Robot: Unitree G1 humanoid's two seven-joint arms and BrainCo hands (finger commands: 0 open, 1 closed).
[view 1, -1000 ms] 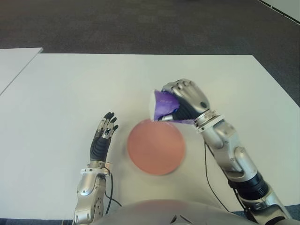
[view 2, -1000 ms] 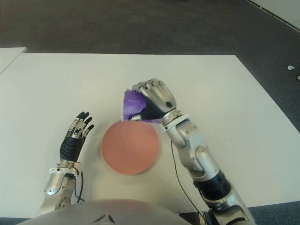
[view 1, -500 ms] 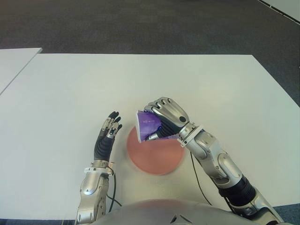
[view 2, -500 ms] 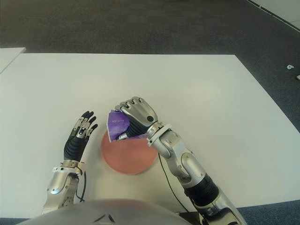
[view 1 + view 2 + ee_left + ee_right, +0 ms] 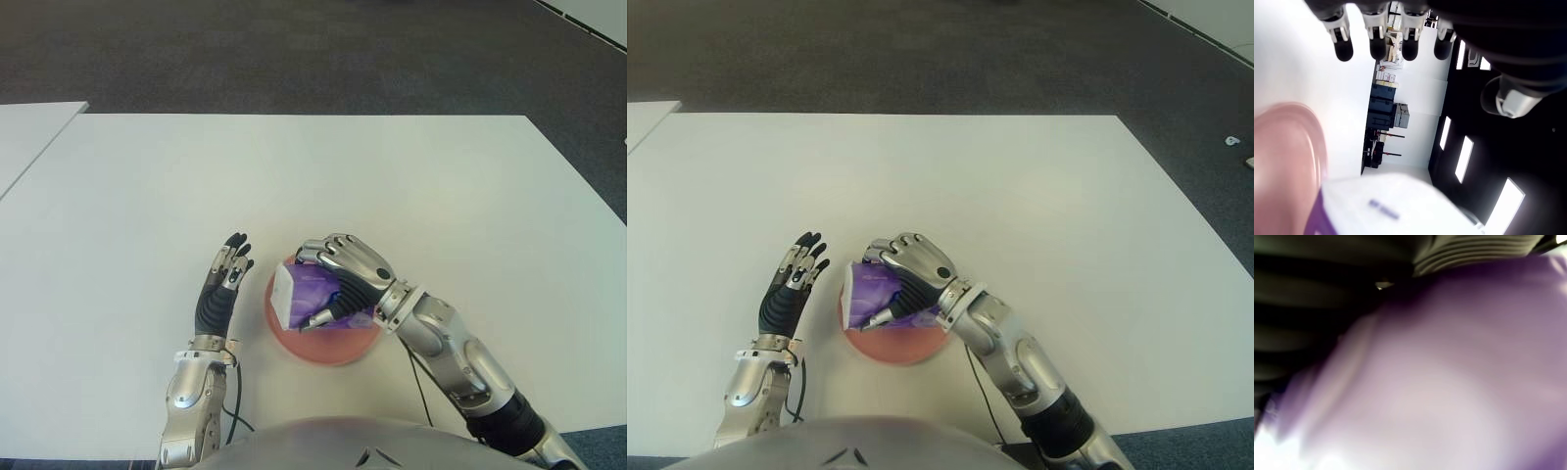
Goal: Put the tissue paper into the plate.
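- left hand [image 5: 220, 294] sits near the table's front edge, at about 9 o'clock from the plate [image 5: 333, 348]. Fingers are straight and spread with nothing in them, so it looks parked clear of the drop zone.
- next up, the pink plate, mostly covered. Only its near side, left side and a bit of the far edge show.
- right hand [image 5: 345, 279] comes in from 4 o'clock and hangs right over the plate, fingers loosening around the tissue paper [image 5: 306, 299]. My guess is it's lined up so the pack lands inside the rim.
- the tissue paper is a soft purple pack with one white end pointing to 9 o'clock. Can't tell if it's touching the plate yet.
- past that, just bare white table [image 5: 294, 166].
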